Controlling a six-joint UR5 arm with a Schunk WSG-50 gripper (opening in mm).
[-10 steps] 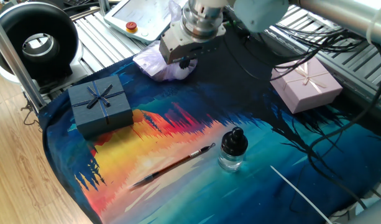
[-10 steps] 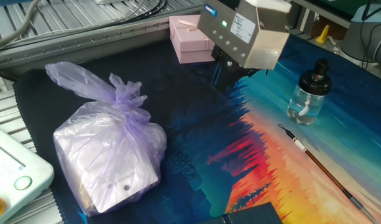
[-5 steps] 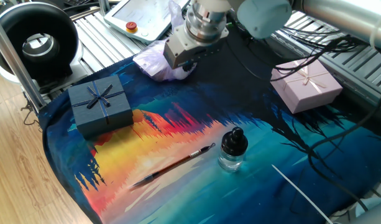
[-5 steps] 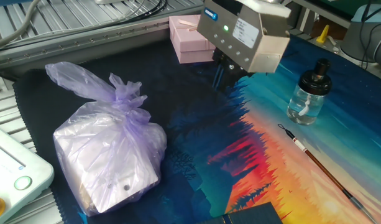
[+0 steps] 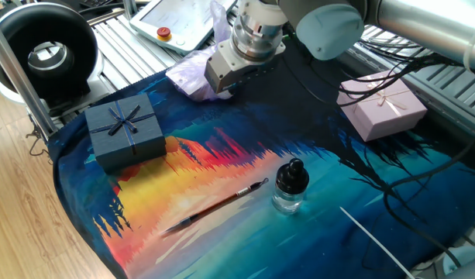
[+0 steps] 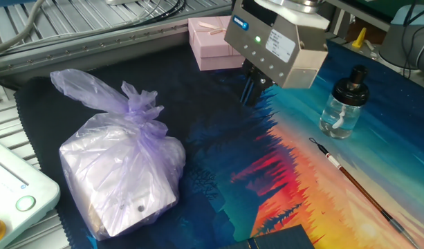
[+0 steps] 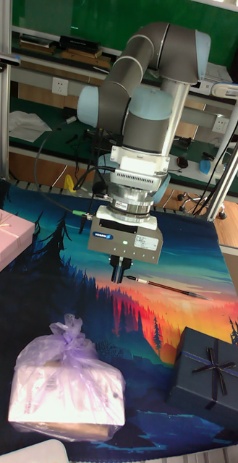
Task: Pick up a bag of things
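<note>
My gripper [image 7: 119, 273] hangs over a painted sunset cloth [image 7: 169, 311] — fingers seemingly together, holding nothing. The bag of things [image 7: 66, 385] sits apart on the cloth's dark edge — beside slatted metal [image 6: 80, 24].

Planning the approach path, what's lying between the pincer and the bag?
Nothing: in the tall fixed view only bare dark mat separates the pincer from the bag.
</note>
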